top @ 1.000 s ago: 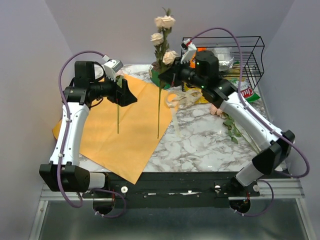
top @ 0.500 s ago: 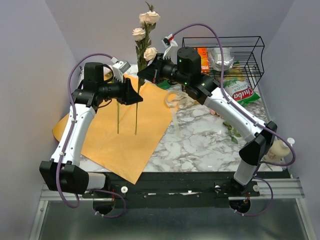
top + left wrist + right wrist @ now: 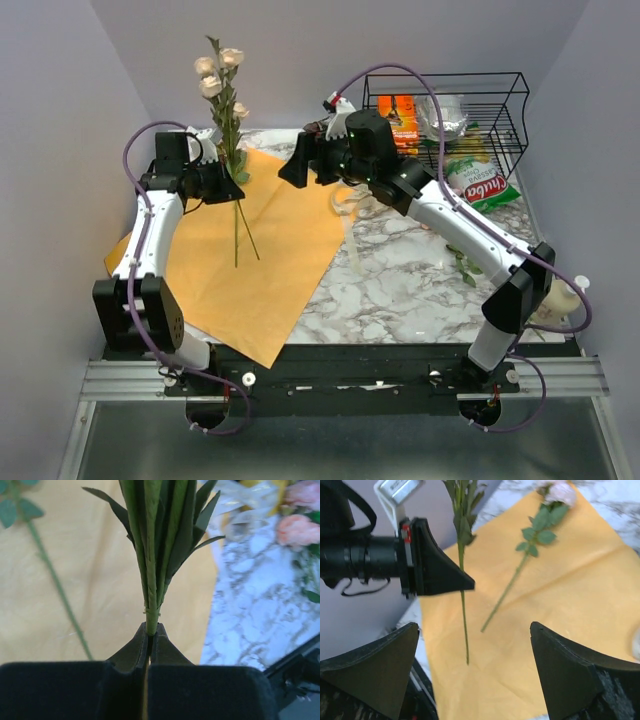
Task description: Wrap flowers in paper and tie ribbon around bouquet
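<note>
Legend, as I see it from my station. The left fingers (image 3: 131, 652) are pressed together on the flowers (image 3: 218, 75), clamped low on the green stems where the leaves gather; the bunch stands upright over the far left part of the paper (image 3: 270, 265), blooms well above the grip; one thin stem end hangs below it, slanting towards the sheet. The right fingers (image 3: 375, 666) stand wide apart and hold nothing; they hover near the bunch's right side, pointing at it, touching neither stems nor leaves. The paper lies flat on the desk (image 3: 410, 290), with one corner reaching the near edge. A single rose (image 3: 555, 492) lies on the sheet below the left fingers, its stem running towards me; from overhead I cannot see its bloom, since the held bunch and the gripper's body cover it. The ribbon (image 3: 358, 205) lies in loose loops on the marble just past the paper's right edge. In my left wrist view, two pink roses (image 3: 299, 530) lie on the desk beyond the ribbon. A wire basket (image 3: 500, 95) stands at the far right corner with packets inside; a chip bag (image 3: 487, 185) lies in front of it; a leafy sprig (image 3: 462, 262) lies on the marble nearer me.
</note>
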